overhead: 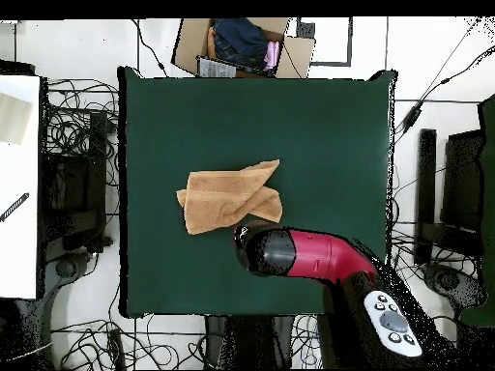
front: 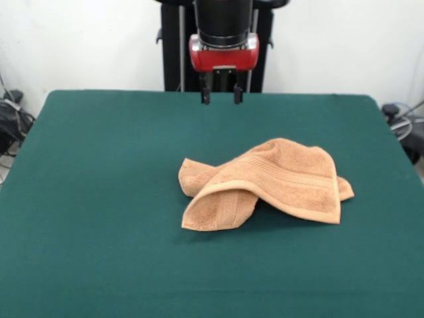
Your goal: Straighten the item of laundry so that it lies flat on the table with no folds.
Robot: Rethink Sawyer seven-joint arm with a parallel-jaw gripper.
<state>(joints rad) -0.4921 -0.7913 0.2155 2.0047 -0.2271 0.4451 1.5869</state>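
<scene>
Green felt covers the table (front: pixel 99 199), ringed by cables on the floor. Near its centre lies the orange-tan hand towel (front: pixel 265 185), doubled over itself, one flap folded toward seven o'clock. At twelve o'clock the hand (front: pixel 221 97) hovers empty, fingers seemingly parted, likely awaiting a corner grasp.

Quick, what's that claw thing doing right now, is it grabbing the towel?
Gripper: open and empty, fingers apart, hanging above the table behind the crumpled towel, not touching it.
</scene>
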